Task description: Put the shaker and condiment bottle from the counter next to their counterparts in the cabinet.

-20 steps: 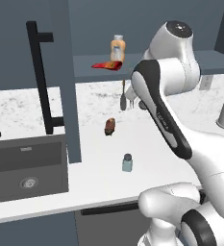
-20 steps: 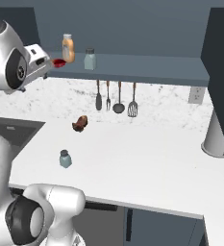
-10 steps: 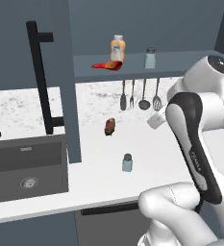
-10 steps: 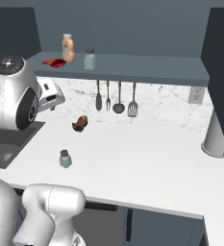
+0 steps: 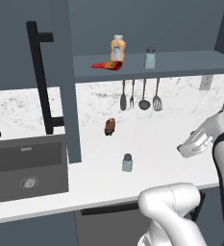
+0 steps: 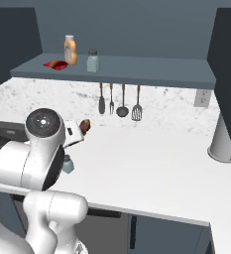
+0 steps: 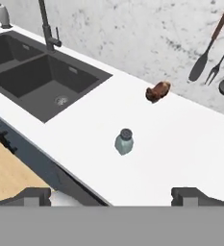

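I am seeing my gripper (image 7: 111, 194) hanging with jaws spread wide, gripping nothing, above the counter's (image 5: 152, 139) front edge | shaker (image 7: 124, 142) standing upright near that edge, right of the sink (image 7: 41, 81) | red item (image 5: 106, 66) lying on the cabinet (image 5: 180, 62) shelf's left end, touching the orange bottle (image 5: 117, 48) | second shaker (image 5: 150, 58) standing further right.

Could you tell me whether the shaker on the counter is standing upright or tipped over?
Upright: the shaker stands on its base on the counter, dark cap on top.

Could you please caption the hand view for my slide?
Open fingers hover above a shaker on the white counter, near the sink.
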